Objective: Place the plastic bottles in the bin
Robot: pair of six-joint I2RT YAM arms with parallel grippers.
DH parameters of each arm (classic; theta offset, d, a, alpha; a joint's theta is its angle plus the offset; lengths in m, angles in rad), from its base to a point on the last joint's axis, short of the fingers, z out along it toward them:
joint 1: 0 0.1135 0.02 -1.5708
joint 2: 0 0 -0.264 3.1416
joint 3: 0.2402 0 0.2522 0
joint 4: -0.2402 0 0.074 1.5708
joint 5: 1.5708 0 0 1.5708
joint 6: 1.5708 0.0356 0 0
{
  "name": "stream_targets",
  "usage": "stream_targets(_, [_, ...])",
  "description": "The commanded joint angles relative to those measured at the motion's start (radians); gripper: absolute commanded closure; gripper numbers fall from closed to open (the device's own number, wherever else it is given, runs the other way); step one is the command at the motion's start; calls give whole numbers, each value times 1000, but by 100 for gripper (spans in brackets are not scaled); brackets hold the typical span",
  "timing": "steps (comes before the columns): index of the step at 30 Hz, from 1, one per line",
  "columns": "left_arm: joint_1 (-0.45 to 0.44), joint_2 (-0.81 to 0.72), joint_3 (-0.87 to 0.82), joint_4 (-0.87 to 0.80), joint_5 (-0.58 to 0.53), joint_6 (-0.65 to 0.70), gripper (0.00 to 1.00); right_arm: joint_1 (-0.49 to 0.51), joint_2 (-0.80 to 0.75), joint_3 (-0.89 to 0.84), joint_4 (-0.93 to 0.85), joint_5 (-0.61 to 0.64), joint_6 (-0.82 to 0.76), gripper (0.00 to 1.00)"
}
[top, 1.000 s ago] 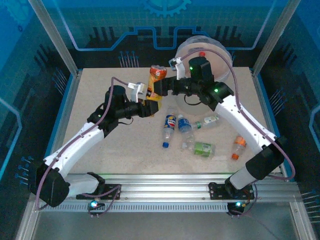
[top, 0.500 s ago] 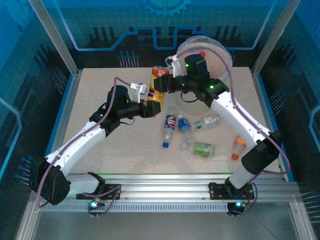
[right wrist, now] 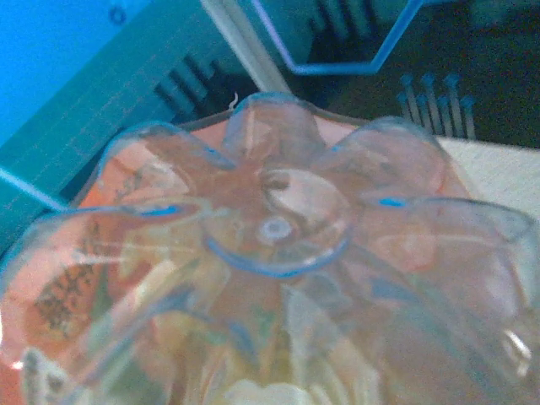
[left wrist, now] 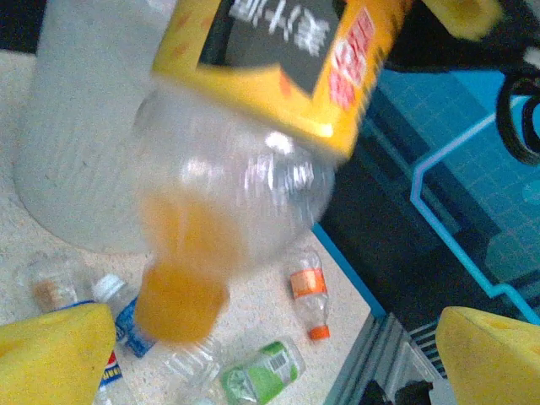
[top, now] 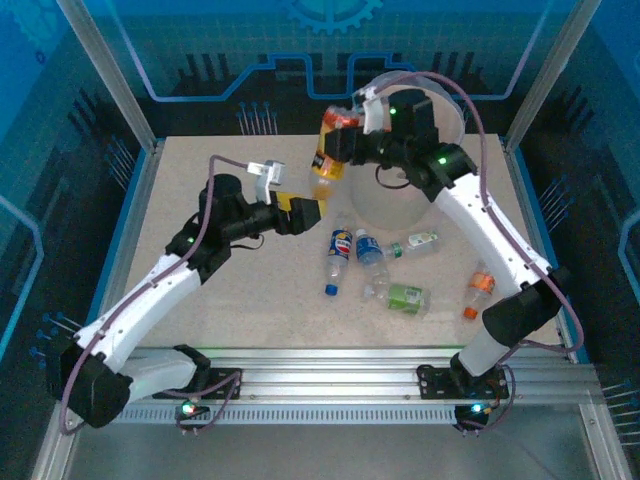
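Right claw is gripping the yellow-label bottle at the left edge of the bin; the arm is hiding most of the rim. Left claw is hanging wide open, empty.

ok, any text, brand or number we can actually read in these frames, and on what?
Only one brand name can be read.
On the yellow-label bottle, held up: white characters on black and red panels, blurred, but the black one reads 美汁源.
On the blue-label bottle lying on the table: a red-and-white mark, no legible words.
On the green-label bottle: print too small.
On the orange-label bottle: print too small.
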Motion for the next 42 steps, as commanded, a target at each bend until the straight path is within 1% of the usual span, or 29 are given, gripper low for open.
stream_targets(1, [-6,-55,-42,54,-80,28,1,-44,10,101,-52,96,-38,66])
stream_targets(5, [-6,-87,-72,69,-98,35,1,-105,26,195,-87,198,-43,66])
stream_targets(11, [-6,-100,-87,52,-105,49,1,-175,64,266,-86,386,-69,67])
stream_targets(14, [-6,-106,-95,50,-111,53,1,-208,121,332,-112,424,-76,67])
stream_targets(17, [-7,-114,-100,33,-132,60,1,-232,197,430,-169,435,-84,67])
stream_targets(21, [-6,-122,-105,7,-161,70,1,-250,322,601,-286,432,-85,67])
stream_targets(25, [-6,-123,-106,-5,-169,72,1,-253,411,698,-368,420,-81,66])
stream_targets(30, [-6,-120,-103,-25,-178,74,1,-256,456,702,-420,400,-53,65])
stream_targets(38, [-6,-112,-106,-27,-191,68,1,-255,511,673,-458,304,-23,63])
stream_targets(42, [-6,-102,-105,-27,-190,67,1,-255,535,652,-474,291,-18,59])
